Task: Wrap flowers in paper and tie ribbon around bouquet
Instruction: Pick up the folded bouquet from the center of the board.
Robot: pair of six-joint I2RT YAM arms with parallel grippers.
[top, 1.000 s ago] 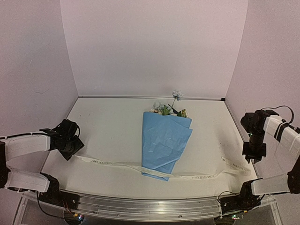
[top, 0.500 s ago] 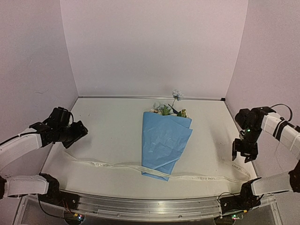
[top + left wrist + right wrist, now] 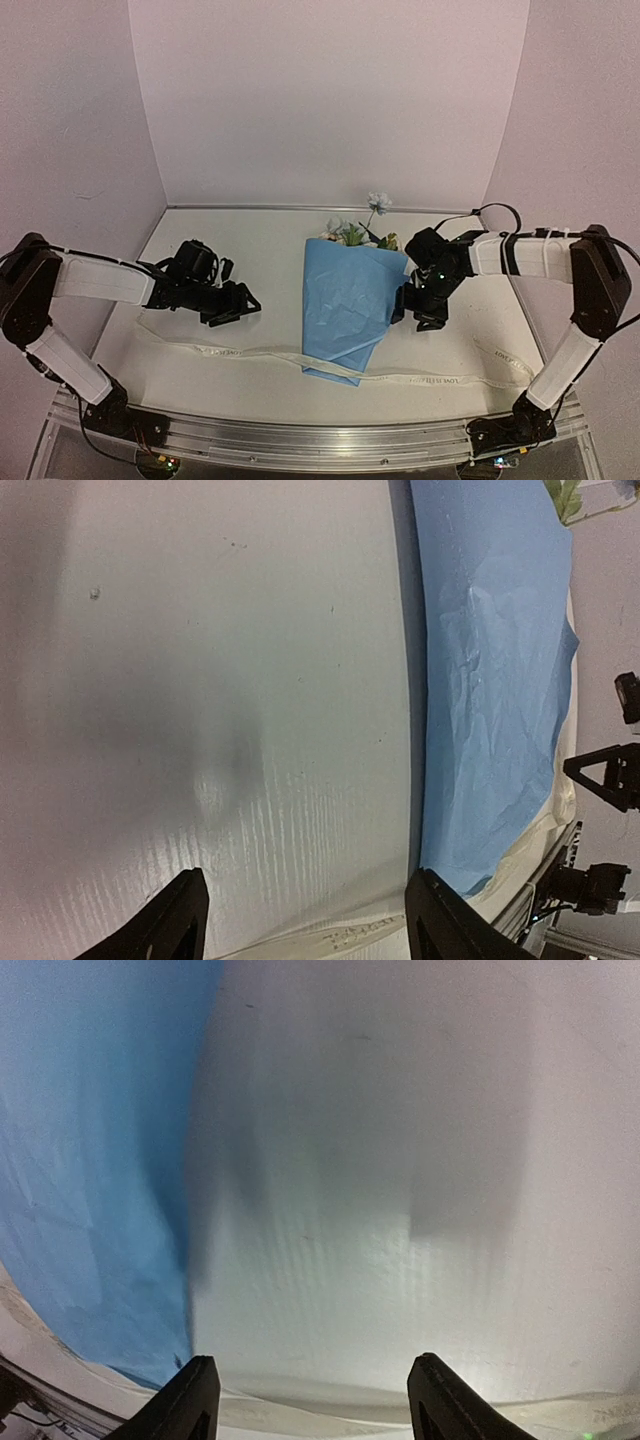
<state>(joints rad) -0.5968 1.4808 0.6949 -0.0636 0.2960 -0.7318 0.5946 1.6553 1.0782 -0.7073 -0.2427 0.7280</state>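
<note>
The bouquet (image 3: pixel 352 285) lies flat at the middle of the tabletop (image 3: pixel 250 245). Its blue paper (image 3: pixel 345 335) narrows toward the arms' bases, and the flowers (image 3: pixel 355 233) spill from the wide end toward the back wall (image 3: pixel 320 100). The ribbon (image 3: pixel 215 349) stretches loose from side to side across the near tabletop. It meets the cone at its narrow tip and runs across the top of it, laid, it seems, so both ends can be drawn around and knotted; no knot is made yet. The left end effector (image 3: pixel 243 303) hovers low, a little to the left of the cone. The right end effector (image 3: pixel 412 312) is close beside the cone's right edge. Both have their fingers apart and hold nothing. Bare tabletop flanks the cone on both sides, leaving room to reach in, while the ribbon's right end lies near the right wall (image 3: pixel 580 150).
</note>
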